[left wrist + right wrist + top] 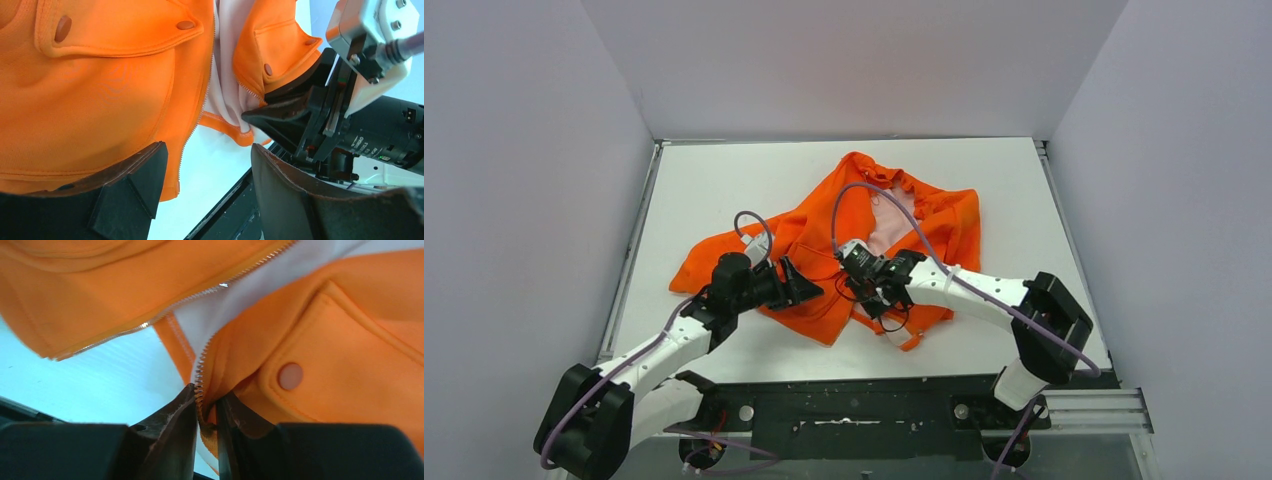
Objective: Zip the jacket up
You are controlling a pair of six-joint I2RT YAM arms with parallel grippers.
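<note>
While the right gripper [207, 420] pinches the jacket [864, 250] at its zipper [200, 375] edge, the left gripper [207, 152] gapes beside the other front panel.
Unzipped, the jacket sprawls across a white table [714, 180] between both arms, boxed by plain pale walls [844, 60]: soft orange fabric, pink lining [227, 60], fine-toothed pale zipper, round snap buttons [290, 376] on flap pockets [120, 35].

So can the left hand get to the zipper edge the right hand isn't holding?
Probably yes. The left hand is open, and the free zipper edge runs right ahead between its fingers with nothing covering it. The right hand, pinching the other edge, sits close, so room is tight.
</note>
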